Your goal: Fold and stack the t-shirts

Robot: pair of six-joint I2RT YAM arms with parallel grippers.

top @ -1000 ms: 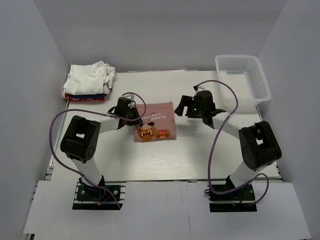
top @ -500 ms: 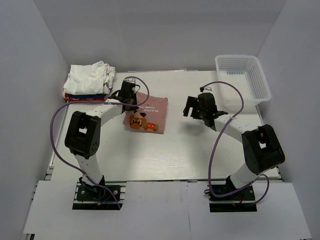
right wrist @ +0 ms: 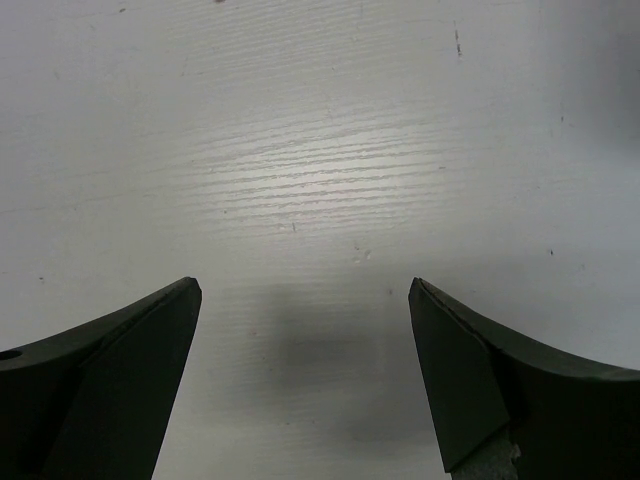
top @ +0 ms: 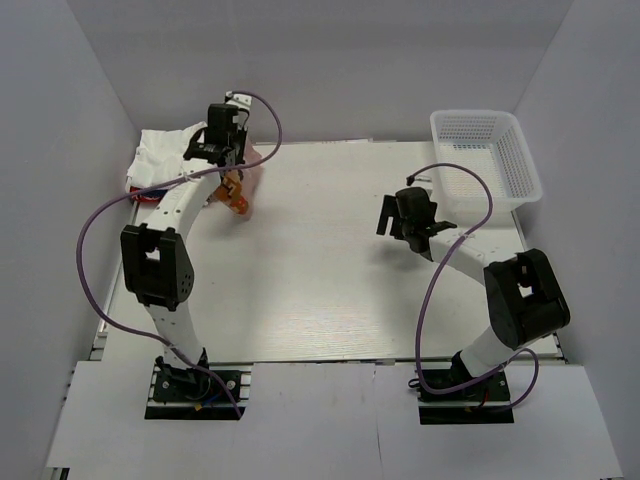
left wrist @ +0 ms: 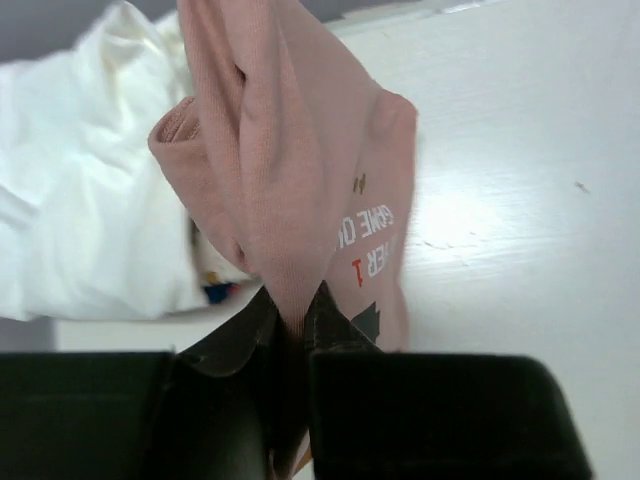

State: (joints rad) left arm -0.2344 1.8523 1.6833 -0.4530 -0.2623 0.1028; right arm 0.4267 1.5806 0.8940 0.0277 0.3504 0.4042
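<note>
A white lattice basket (top: 487,150) sits at the far right corner of the surface (top: 330,300), well apart from the cloth. The right hand (right wrist: 305,290) hovers near the basket, right of centre. Its jaws stand wide, and only white wood-grain shows between them. It is far from the shirts and blocks nothing.

At the far left corner lies a pile with crumpled white shirts (top: 175,155) on top and a red shirt (top: 150,196) showing as a thin edge at the bottom. The left arm reaches out to that corner. Its left hand (left wrist: 296,318) is pinched narrow on the pink shirt (left wrist: 290,170), gripping a bunched fold of it. The shirt is lifted off the surface and hangs just beside the pile's right edge, partly in front of the white cloth in the wrist view.

The pink cloth is gathered into thick vertical folds. Part of its print faces out, with upside-down lettering in white and red ink and a patch of orange lower down.
</note>
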